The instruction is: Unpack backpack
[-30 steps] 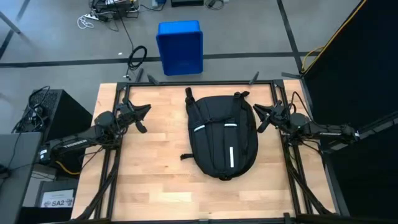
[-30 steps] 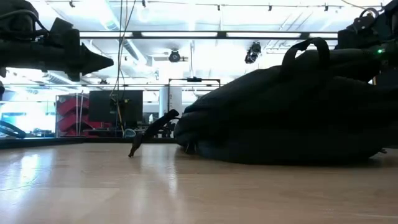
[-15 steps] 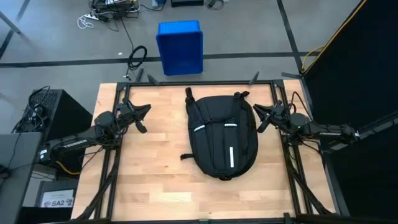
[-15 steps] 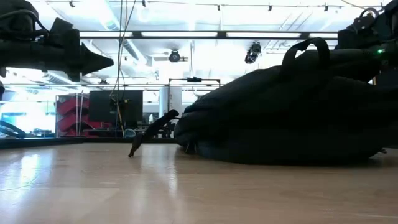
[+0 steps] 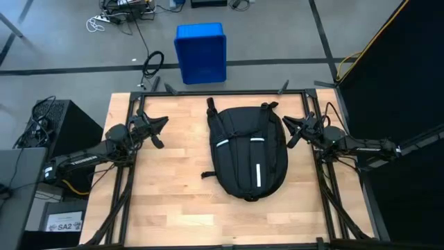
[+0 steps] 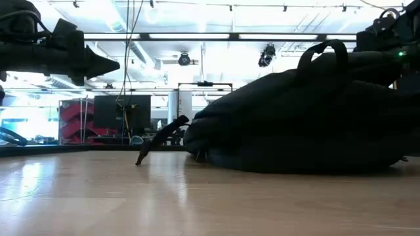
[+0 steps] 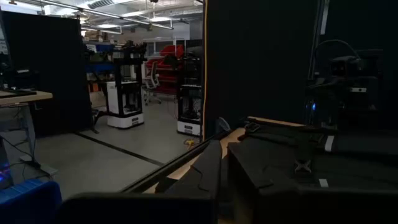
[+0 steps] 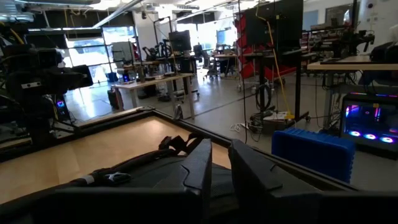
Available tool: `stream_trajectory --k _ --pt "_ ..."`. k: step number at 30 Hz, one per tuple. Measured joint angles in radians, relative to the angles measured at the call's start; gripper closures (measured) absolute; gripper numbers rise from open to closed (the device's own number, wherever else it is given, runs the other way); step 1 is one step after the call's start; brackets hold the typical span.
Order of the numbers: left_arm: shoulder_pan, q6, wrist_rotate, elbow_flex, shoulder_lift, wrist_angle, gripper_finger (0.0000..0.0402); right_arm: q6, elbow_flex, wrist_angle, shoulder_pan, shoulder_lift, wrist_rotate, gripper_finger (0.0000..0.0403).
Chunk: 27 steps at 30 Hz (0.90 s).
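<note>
The black backpack [image 5: 248,158] lies flat on the middle of the wooden table, its white reflective strips up and its carry loop [image 6: 321,52] at the far end. One thin strap end [image 6: 161,137] trails onto the table beside it. My left gripper [image 5: 161,125] hovers shut near the table's left edge, pointing toward the backpack, well clear of it. My right gripper [image 5: 286,123] hovers shut by the right edge, close beside the backpack's far right corner, touching nothing. The right wrist view looks over the backpack's straps [image 8: 180,144].
A blue plastic bin [image 5: 200,52] stands on the floor beyond the table's far edge, with cables beside it. A black box [image 5: 59,125] sits off the left edge. Bare wood [image 5: 173,194] lies left of and in front of the backpack.
</note>
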Motion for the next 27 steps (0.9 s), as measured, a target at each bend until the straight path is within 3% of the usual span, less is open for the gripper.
stream_trajectory --k 27 --pt "0.0 0.0 0.0 0.0 0.0 0.0 0.0401 0.0 0.0 0.0 0.0 0.0 0.0 0.0366"
